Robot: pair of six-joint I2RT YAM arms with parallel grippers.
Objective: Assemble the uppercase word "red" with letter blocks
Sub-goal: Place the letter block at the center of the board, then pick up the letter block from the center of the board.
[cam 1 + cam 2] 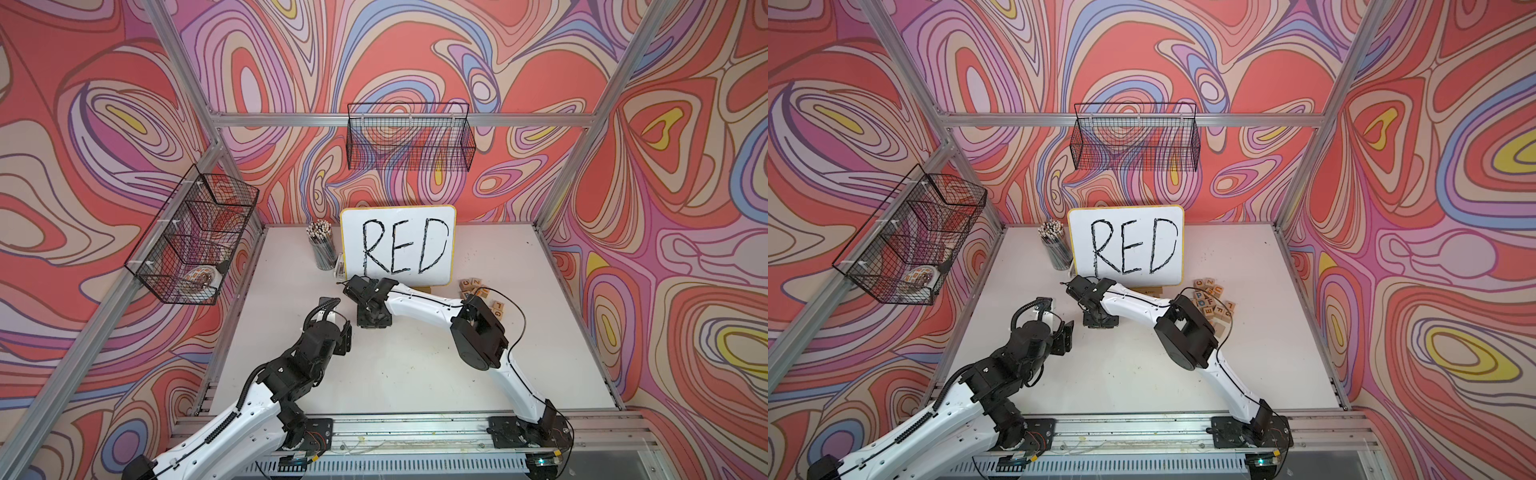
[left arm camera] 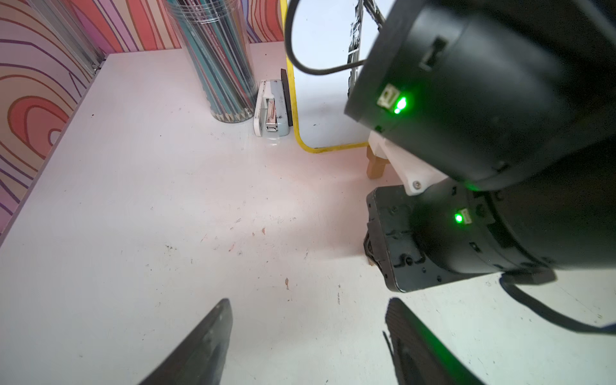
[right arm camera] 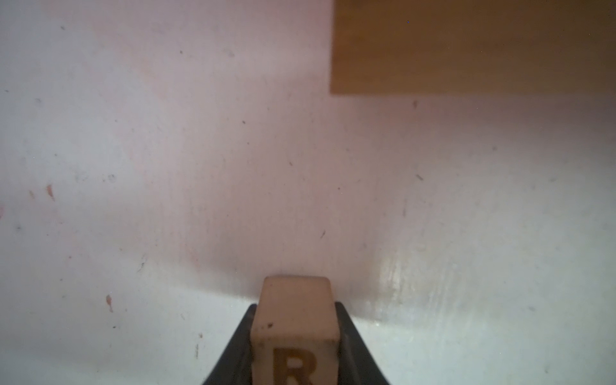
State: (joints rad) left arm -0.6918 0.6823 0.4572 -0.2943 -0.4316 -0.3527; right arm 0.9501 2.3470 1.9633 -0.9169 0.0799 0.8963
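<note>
Only the right wrist view shows the right gripper (image 3: pixel 296 308) clamping the R block (image 3: pixel 295 333) (left gripper (image 2: pixel 310 301) parted).

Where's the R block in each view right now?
Both top views: hidden under the right gripper, in front of the whiteboard.
Left wrist: not clearly visible.
Right wrist: R block bottom centre, clamped between the jaws.
Shared landmark: the right gripper.
</note>
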